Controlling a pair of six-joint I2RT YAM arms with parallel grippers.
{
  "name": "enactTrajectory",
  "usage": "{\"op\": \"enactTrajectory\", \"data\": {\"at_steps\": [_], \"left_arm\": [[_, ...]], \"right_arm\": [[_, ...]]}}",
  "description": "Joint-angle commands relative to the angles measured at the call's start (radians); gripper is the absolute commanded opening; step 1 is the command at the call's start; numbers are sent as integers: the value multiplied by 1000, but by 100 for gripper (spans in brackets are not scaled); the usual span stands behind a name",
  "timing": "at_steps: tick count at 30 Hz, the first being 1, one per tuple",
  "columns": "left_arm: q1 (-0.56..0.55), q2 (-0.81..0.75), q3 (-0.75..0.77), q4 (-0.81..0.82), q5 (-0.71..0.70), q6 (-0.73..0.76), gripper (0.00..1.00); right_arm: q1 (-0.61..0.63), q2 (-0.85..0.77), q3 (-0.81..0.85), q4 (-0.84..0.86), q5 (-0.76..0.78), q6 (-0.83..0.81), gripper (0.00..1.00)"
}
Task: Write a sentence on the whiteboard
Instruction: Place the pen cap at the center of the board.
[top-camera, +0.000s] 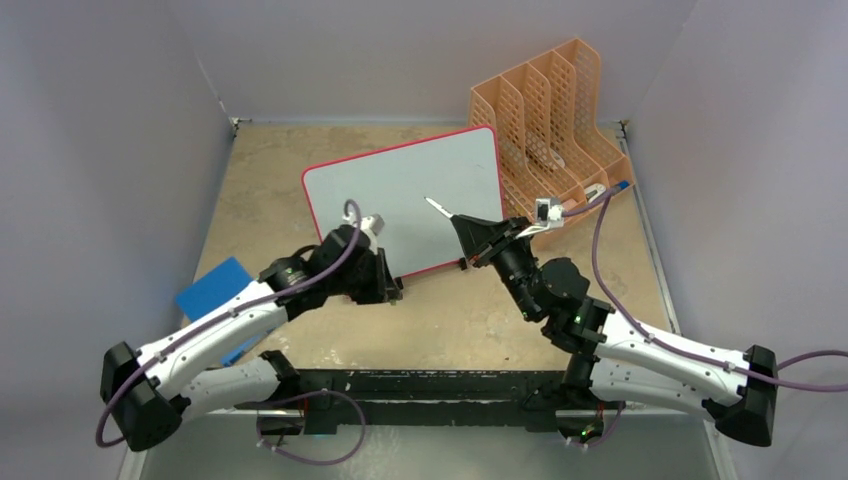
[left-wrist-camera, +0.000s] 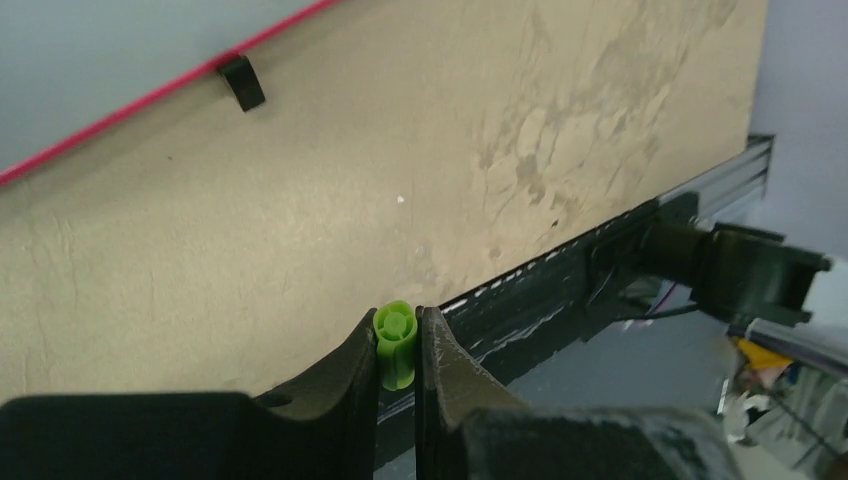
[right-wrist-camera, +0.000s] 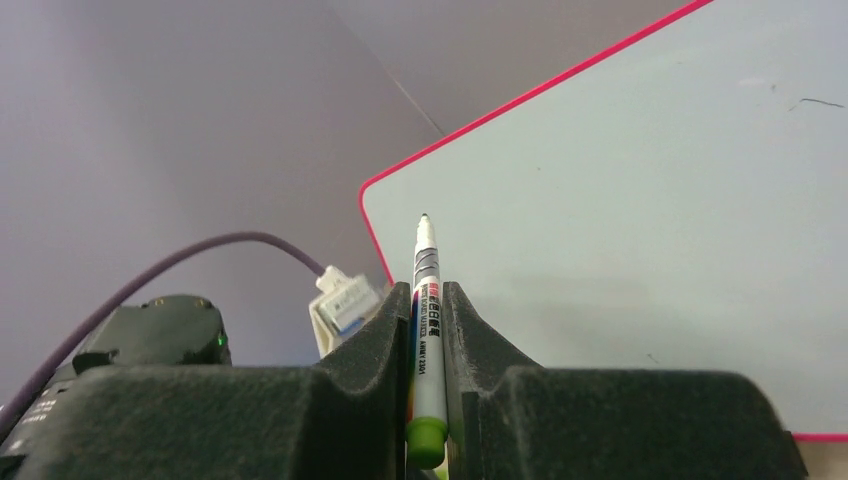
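At lower centre, jaws nearly closed.
The left gripper (left-wrist-camera: 397, 325) pinches a small green plastic cap (left-wrist-camera: 396, 350); right gripper (right-wrist-camera: 426, 298) clamps a white green-ended marker (right-wrist-camera: 425, 255), label unreadable.

An orange slotted file organiser (top-camera: 545, 110) is seen at the upper right of the top view, set on a beige, mottled table (top-camera: 270, 170) close to its far right corner. Small pale items (top-camera: 548, 155) are lodged in its compartments; what they are cannot be told. A blue pad (top-camera: 212, 290) is laid at the table's left edge, partly hidden. A black rail (top-camera: 430, 385) is fixed along the near edge. The scene is enclosed by plain grey walls (top-camera: 420, 50).
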Motion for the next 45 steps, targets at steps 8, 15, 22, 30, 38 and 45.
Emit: {"op": "enactTrajectory", "data": {"at_steps": [8,15,22,30,38,45], "left_arm": [[-229,237,104,-116,-221,77,0],[-263,370,110,-145,-225,101,0],[-261,462,106,-96,-198,152,0],[-252,573,117,-82,-174,192,0],[-246,599,123,-86,-170,199,9],[-245,598,119,-86,-169,199,31]], "right_arm": [[1,-46,52,-64,153,-63,0],[1,-86,46,-100,214,-77,0],[1,-73,47,-91,221,-82,0],[1,-69,46,-80,204,-83,0],[1,-56,40,-62,189,-75,0],[1,-51,37,-62,180,-74,0]]}}
